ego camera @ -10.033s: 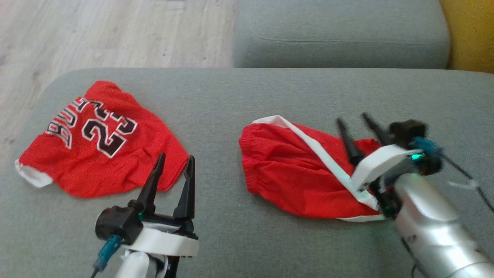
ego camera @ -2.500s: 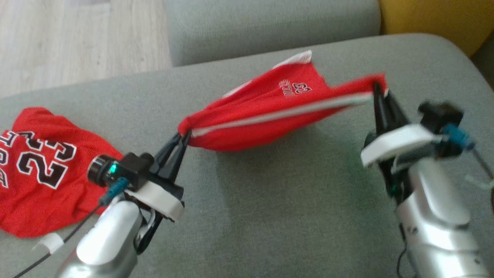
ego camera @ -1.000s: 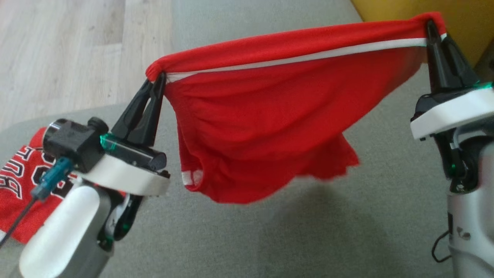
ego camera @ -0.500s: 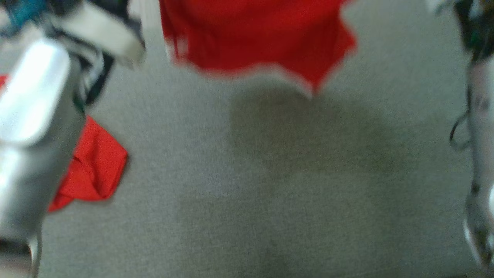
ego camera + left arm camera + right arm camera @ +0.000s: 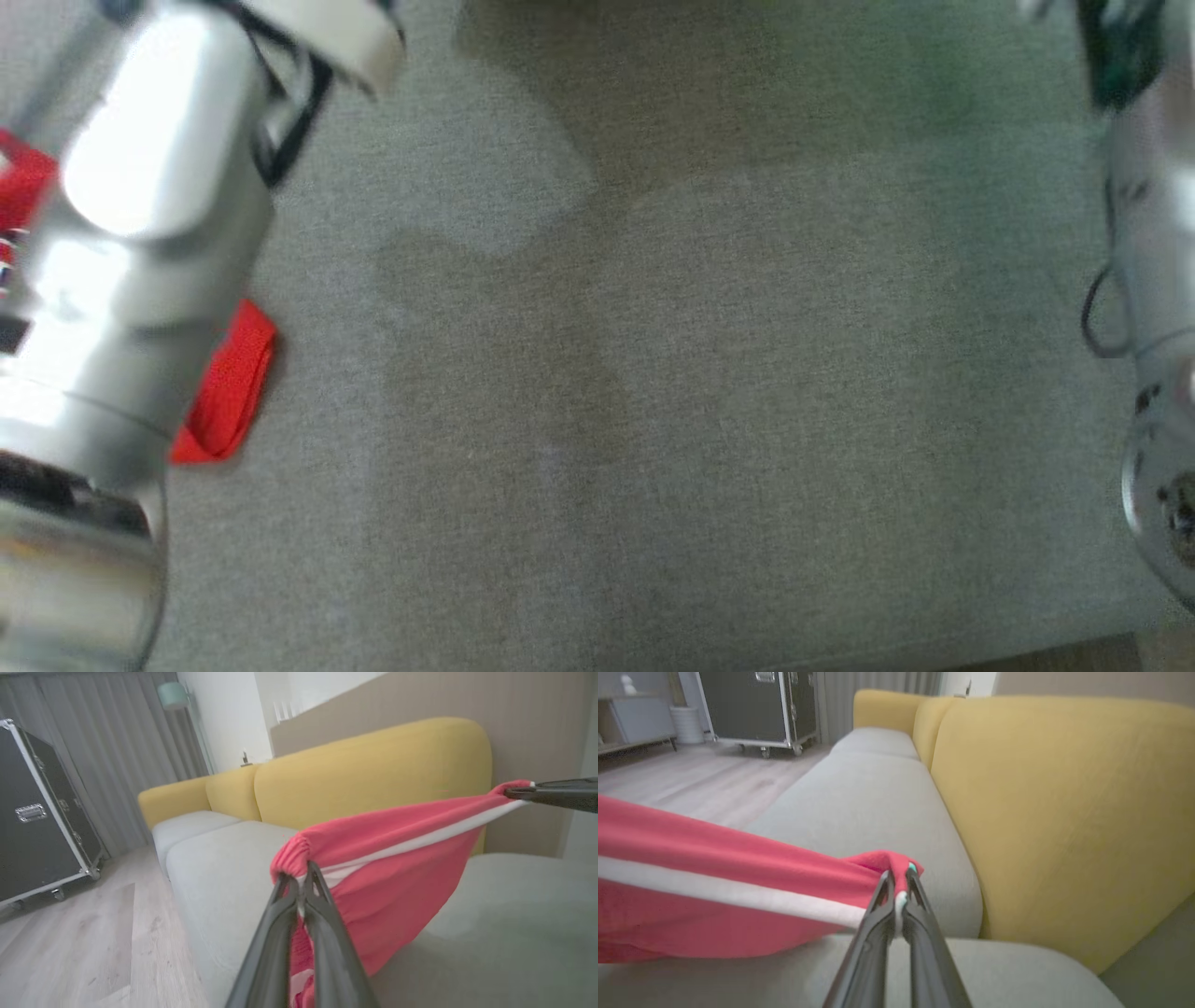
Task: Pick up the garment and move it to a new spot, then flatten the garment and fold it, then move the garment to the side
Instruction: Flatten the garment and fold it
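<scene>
The garment point(image 5: 387, 858) is a pair of red shorts with a white side stripe. It hangs stretched in the air between my two grippers, above the grey sofa cushion point(image 5: 224, 872). My left gripper point(image 5: 300, 879) is shut on the gathered waistband end. My right gripper point(image 5: 898, 877) is shut on the other end of the garment point(image 5: 714, 868), where the white stripe runs into its fingers. In the left wrist view the right gripper's dark fingers point(image 5: 551, 794) pinch the far corner at the upper right. In the head view my pale forearms stand at both edges.
A second red piece of clothing point(image 5: 229, 383) lies on the grey cushion point(image 5: 700, 373), partly behind my left forearm point(image 5: 140, 233). The yellow sofa backrest point(image 5: 1064, 812) rises close beyond the cushion. A black flight case point(image 5: 37, 812) stands on the wooden floor point(image 5: 93, 952).
The head view has swung down onto the cushion, so the shorts have left its top edge. Both grippers have shut on the shorts.
</scene>
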You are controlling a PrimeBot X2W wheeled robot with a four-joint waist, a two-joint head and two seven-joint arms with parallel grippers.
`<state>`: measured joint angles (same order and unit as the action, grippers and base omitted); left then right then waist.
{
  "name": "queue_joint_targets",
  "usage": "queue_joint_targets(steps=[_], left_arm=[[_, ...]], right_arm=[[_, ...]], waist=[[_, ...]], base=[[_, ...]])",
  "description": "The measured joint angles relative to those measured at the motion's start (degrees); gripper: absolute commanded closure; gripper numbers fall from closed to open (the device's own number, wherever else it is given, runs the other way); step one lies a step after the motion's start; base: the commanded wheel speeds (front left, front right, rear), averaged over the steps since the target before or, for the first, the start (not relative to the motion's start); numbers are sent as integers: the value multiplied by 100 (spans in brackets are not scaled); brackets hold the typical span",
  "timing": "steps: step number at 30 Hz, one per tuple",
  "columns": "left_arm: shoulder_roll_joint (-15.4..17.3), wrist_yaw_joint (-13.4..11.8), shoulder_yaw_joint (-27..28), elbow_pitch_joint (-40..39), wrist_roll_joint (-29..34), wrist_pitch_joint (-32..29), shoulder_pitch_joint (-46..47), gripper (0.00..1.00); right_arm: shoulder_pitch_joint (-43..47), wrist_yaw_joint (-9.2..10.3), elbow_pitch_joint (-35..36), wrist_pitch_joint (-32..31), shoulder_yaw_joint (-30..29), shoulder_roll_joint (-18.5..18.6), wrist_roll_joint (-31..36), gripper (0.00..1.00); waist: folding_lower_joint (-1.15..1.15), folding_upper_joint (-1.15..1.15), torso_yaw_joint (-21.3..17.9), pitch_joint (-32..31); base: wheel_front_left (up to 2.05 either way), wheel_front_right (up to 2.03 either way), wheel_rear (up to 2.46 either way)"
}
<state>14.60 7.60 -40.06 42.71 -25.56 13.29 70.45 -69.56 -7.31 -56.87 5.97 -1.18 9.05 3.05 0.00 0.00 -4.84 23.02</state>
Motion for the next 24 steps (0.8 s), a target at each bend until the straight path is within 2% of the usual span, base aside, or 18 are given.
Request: queue_joint_targets(steps=[5,9,13,20,24], left_arm=[[-3,0,-594,132,-214,99,-650,100],[46,0,-773,9,-519,111,-1360,100],[144,0,-809,-325,-565,115,-2041,100],[296,0,-951,-699,-559,115,-3020,100],[341,0,-1098,-842,-455,115,-3427,100]], right_arm=[[409,0,-782,-152,360,26,-46,100],[742,0,-1098,-99,825,149,-21,100],[1055,0,-1434,-318,1303,154,-286,100],[1663,0,-1564,-957,2306,200,-1085,100],[2096,0,-1301,-1307,2930,380,-1681,100]], waist=[[0,0,20,-151],[-1,0,35,-398],[-1,0,43,-723],[-2,0,24,-1332],[-2,0,-2,-1655]], base=[[0,0,0],[0,0,0],[0,0,0],[0,0,0],[0,0,0]])
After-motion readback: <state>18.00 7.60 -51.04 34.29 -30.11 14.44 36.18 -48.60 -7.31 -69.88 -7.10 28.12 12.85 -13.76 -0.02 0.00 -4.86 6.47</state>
